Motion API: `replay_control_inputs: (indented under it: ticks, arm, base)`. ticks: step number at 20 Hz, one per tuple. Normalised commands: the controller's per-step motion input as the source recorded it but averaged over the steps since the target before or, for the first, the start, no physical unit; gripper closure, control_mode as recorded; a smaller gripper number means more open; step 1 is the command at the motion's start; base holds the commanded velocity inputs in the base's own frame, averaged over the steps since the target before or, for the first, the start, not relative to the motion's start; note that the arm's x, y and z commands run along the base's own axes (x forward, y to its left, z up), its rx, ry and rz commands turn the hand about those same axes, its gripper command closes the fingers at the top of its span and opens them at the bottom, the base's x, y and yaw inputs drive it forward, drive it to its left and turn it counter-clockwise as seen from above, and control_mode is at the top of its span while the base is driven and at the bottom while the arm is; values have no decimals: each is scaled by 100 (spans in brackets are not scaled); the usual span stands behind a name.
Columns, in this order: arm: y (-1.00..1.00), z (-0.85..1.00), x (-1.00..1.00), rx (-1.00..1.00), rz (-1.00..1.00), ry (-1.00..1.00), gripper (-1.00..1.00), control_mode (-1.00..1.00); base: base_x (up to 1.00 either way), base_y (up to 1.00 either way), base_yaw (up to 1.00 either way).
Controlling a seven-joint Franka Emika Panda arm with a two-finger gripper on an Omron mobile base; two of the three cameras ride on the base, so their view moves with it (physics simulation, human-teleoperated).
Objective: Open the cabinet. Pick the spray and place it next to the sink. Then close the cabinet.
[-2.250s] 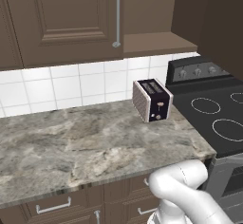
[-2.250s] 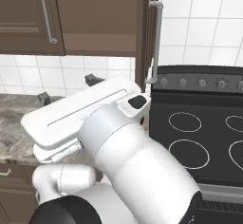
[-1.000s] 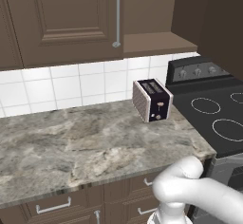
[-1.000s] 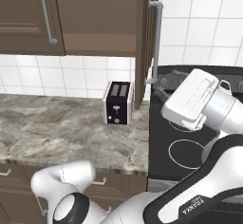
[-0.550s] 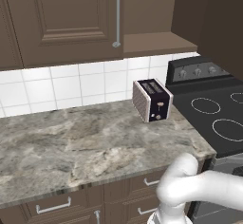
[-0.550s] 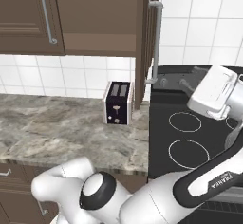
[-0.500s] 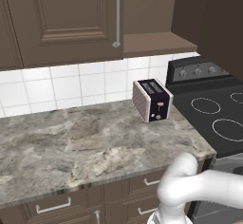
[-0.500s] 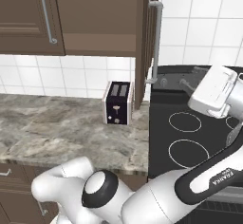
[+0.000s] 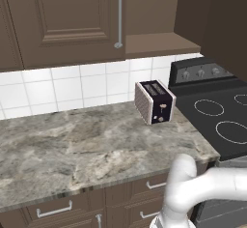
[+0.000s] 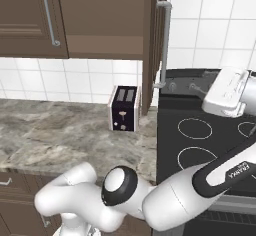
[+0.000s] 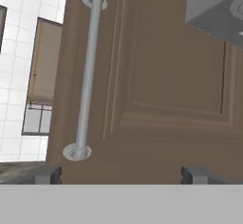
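The cabinet (image 9: pixel 62 14) is dark brown wood; its left door is shut, with a silver bar handle (image 9: pixel 118 17). Its right door (image 10: pixel 154 40) stands swung out, edge-on in the right base view, with its handle (image 10: pixel 162 45) facing the stove. My gripper (image 10: pixel 220 97) hovers above the stove to the right of that door, apart from it. In the hand view the gripper (image 11: pixel 121 175) is open and empty, facing the door's panelled front (image 11: pixel 166 76) and its bar handle (image 11: pixel 88 76). The open cabinet bay (image 9: pixel 159 14) shows a bare shelf. The spray and the sink are out of view.
A black-and-silver toaster (image 9: pixel 154 101) (image 10: pixel 124 108) stands on the marble counter (image 9: pixel 72 145) beside the black stove (image 10: pixel 200 140) (image 9: pixel 217 121). Drawers with horizontal handles (image 9: pixel 53 210) run below the counter. A grey hood (image 11: pixel 213 9) hangs near the door.
The arm has swung right, carrying the hand from in front of the toaster to the stove's right side, where it has stayed for the last half second. The jaws stay open.
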Motion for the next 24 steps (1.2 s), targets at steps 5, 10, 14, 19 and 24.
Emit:
replay_control_inputs:
  ticks: [5,10,14,19,24]
  arm:
    - [26,-5,50,-12,-7,3,-100,-100]
    - [78,0,26,-6,-17,10,-100,-100]
    - [75,3,-7,0,-14,12,-100,-100]
    - [79,0,-30,8,-11,13,-100,-100]
    - [98,-15,-35,27,-14,4,-100,-100]
  base:
    - [0,0,0]
    - [0,0,0]
    - [0,0,0]
    - [0,0,0]
    - [0,0,0]
